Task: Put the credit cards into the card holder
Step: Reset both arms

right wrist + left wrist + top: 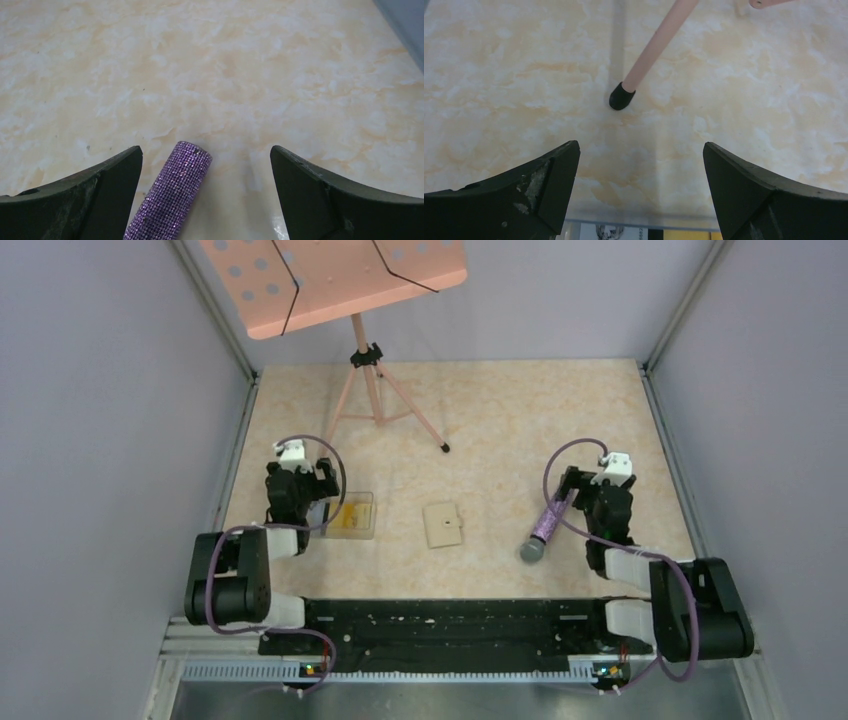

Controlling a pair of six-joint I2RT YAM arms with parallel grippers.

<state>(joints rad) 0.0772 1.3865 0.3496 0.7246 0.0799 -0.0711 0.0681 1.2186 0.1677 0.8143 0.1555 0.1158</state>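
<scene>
Left hand (639,170): spread, empty, at the box (366,500).
Cards (350,518): in box; best pinched singly by an edge.
Holder (442,524): shut, centre; likely needed opening first.
Right hand (206,175): spread, above mic (545,528).

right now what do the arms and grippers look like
The left arm and right arm are black with white-grey sections, a white wrist block and a looping purple cable. The left gripper and right gripper have broad black wedge fingers, scuffed whitish.

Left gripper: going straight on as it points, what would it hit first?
Probably the stand's black foot, centred ahead of the open left gripper; only table lies before it. Depth is unclear.
</scene>
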